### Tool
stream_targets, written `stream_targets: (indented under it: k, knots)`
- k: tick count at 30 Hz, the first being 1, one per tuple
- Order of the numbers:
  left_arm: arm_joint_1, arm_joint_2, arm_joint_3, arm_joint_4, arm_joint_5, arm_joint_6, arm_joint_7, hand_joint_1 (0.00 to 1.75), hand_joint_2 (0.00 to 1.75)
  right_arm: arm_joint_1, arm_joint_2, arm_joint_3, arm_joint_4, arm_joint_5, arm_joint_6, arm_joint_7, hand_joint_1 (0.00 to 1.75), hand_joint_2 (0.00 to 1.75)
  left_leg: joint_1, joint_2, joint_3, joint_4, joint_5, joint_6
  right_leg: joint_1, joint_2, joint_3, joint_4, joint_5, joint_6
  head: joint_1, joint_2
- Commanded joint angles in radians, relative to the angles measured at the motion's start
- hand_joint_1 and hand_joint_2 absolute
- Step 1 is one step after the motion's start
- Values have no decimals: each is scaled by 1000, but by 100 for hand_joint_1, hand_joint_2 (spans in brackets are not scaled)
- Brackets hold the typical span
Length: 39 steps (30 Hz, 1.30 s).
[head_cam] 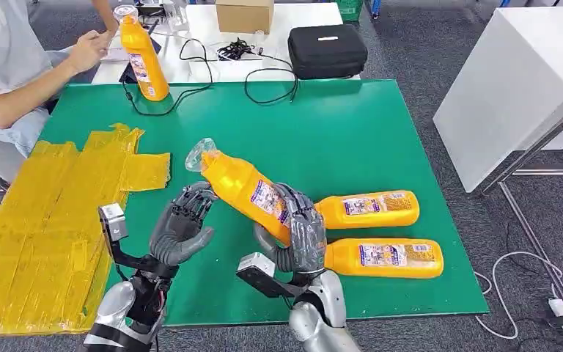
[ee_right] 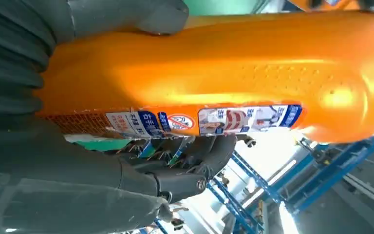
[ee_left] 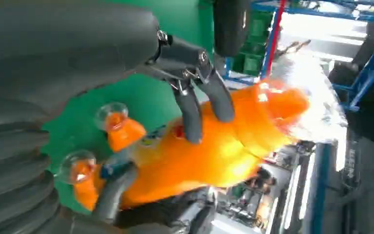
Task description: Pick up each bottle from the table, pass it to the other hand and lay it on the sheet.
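Green counter (head_cam: 352, 132): a green mat covers it; a white table stands behind it with a black case (head_cam: 327, 50), a cardboard box (head_cam: 244, 14) and tangled cables.
Yellow sheet (head_cam: 51, 213): crinkled, spread over the counter's left part and hanging past its left edge.
Person (head_cam: 11, 66): seated at the far left corner, hands near the upright bottle.
Held bottle (head_cam: 245, 187): orange, tilted, clear cap pointing up and left, lifted above the counter between the two robot hands.
Lying bottles: one (head_cam: 369, 209) on its side just right of the right robot hand, another (head_cam: 385, 257) on its side nearer the front edge, the two close together and parallel.
Upright bottle (head_cam: 144, 57): standing at the counter's far left edge.
Right robot hand (head_cam: 299, 229): wrapped around the held bottle's lower body, thumb on one side, fingers (ee_right: 195, 151) over the label.
Left robot hand (head_cam: 183, 226): wide open, fingers (ee_left: 192, 114) near the held bottle's neck end; it does not grip the bottle.
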Motion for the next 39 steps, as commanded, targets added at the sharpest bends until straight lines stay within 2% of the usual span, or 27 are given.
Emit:
stream_targets:
  k: [1,2,8,9,10,19,20,24,30,34,39]
  knots:
    - [-48,-4,38,118,8,5,12,0,175,-25,-8,-25,11,-18,-12,-6,175,175,1,-1,7,-1,-2,-2,1,-2,7,-1,-2,-1,0,0]
    - [-50,-5,39,127,9,5,14,0,175,-27,-5,-16,24,-16,-15,-5,175,175,0,-1,3,-1,0,-1,0,-2,3,-1,-1,0,0,0]
    - [-49,-9,50,145,18,5,16,0,175,-31,7,-20,38,-15,-15,-15,175,175,1,0,7,-1,-3,-2,1,-1,8,-1,-2,-1,0,0]
    - [-49,-9,51,145,19,4,17,0,175,-31,7,-21,38,-15,-15,-15,175,175,0,0,3,-1,-1,-1,0,-1,4,-1,-1,0,0,0]
    - [-48,-9,52,145,21,3,17,0,175,-31,7,-21,38,-14,-15,-16,175,175,1,0,7,-1,-3,-2,1,-1,8,-1,-2,-1,0,0]
    - [-50,-10,56,147,25,0,17,0,175,-43,2,-3,68,-14,-15,-6,175,175,1,0,6,-1,-2,-2,1,-1,6,-1,-2,-1,0,0]
    - [-49,-10,57,146,27,-1,17,0,175,-52,-2,14,90,-7,-14,1,175,175,0,0,3,-1,-1,-1,0,-1,3,-1,-1,0,0,0]
    - [-48,-9,60,143,31,-5,18,0,175,-81,-3,71,171,21,21,33,175,175,1,2,7,0,-3,-2,1,1,8,-1,-2,-1,0,0]
    - [-48,-8,61,142,33,-6,18,0,175,-86,4,81,197,27,8,41,175,175,1,0,5,-1,-1,-1,1,0,5,-1,-1,-1,0,0]
    - [-53,-7,64,149,40,-16,19,0,175,-126,10,155,308,29,110,66,175,175,1,2,4,-1,-2,-1,1,1,5,-1,-1,-1,0,0]
    - [-52,-8,68,149,44,-20,17,0,175,-147,34,212,397,24,109,52,175,175,1,1,7,0,-3,-2,1,0,8,-1,-2,-1,0,0]
